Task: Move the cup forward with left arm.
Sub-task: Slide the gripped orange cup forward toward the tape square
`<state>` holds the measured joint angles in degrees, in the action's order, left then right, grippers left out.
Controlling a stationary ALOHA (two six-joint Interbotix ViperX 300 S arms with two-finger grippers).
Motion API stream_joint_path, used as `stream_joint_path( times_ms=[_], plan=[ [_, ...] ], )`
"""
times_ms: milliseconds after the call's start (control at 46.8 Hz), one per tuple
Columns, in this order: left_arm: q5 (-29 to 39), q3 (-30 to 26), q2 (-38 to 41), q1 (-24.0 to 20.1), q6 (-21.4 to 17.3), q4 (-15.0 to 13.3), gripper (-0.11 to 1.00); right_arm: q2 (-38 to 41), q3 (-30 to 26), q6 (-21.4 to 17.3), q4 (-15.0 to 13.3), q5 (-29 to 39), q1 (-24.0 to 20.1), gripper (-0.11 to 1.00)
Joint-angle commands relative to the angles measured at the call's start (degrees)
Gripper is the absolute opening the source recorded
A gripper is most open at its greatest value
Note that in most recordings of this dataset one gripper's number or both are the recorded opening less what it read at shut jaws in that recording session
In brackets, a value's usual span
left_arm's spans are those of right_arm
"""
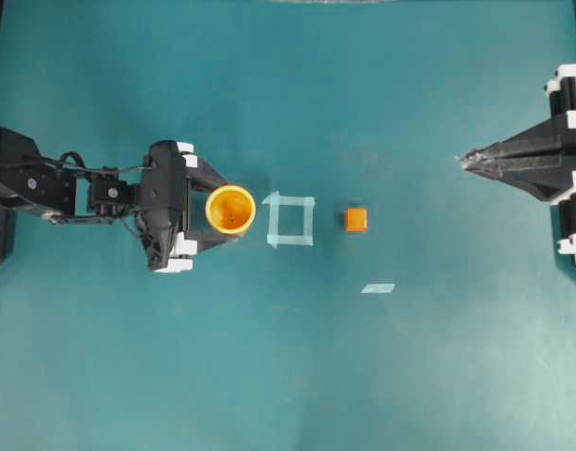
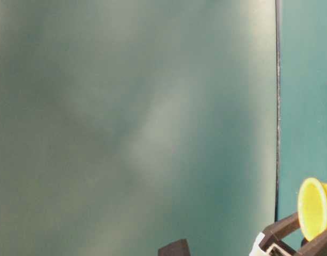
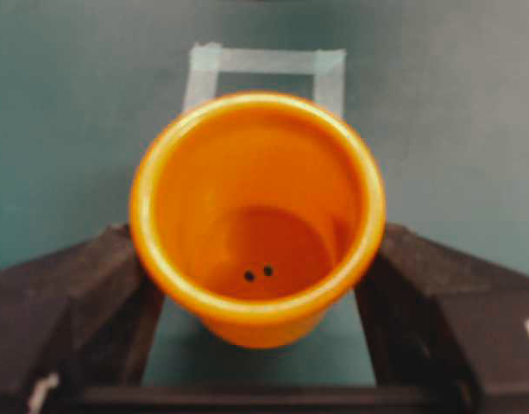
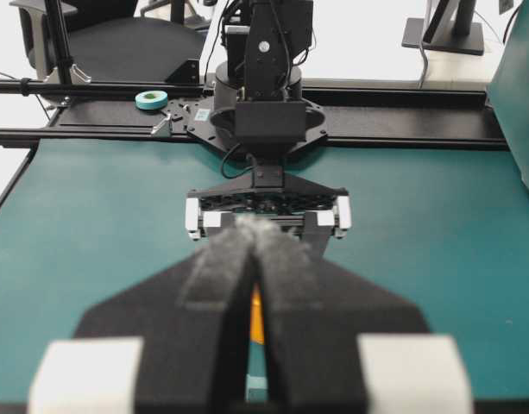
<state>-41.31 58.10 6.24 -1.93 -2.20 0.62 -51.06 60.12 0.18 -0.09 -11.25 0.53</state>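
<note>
Overhead exterior: the cup [image 1: 231, 208] stands upright left of the surface's middle, between the two fingers of the left gripper [image 1: 222, 209], just beside a tape square [image 1: 290, 220]. Past the square lie an orange cube [image 1: 356, 219] and a loose tape strip [image 1: 378, 287]. A push carried too far, I judge, would run the cup over the tape and on into the cube. The right gripper [image 1: 468, 162] waits near the right edge, clenched on nothing, well apart from all of it.

Table-level exterior: only the cup's yellow rim [image 2: 313, 208] and a bit of black finger show at the lower right corner; the rest is blur, so any lift off the surface cannot be told.

Left wrist-mounted: the fingers [image 3: 70, 302] press both sides of the cup below its rim, grasping it. The wall tapers downward, so a light hold could let it slip or tip.

Right wrist-mounted: the right gripper's pads [image 4: 273, 285] sit together, with the left arm [image 4: 266, 78] facing across the surface [image 4: 91, 224].
</note>
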Motion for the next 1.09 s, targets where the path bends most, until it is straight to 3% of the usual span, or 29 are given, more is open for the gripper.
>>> stream_joint_path(
  times_ms=[0,278,1069],
  plan=[
    [-0.7,-0.5,-1.4,1.5,0.0,0.2,0.64,0.1,-1.8,-0.1,-0.1,-0.4,0.1,0.0],
    [-0.7,-0.5,-1.2,6.2,0.4,-0.2,0.64,0.1,-1.8,-0.1,-0.1,-0.5,0.1,0.0],
    [-0.4,-2.5,0.1,27.1,1.1,-0.6,0.64,0.1,-1.8,-0.1,-0.1,0.1,0.1,0.0]
  ],
)
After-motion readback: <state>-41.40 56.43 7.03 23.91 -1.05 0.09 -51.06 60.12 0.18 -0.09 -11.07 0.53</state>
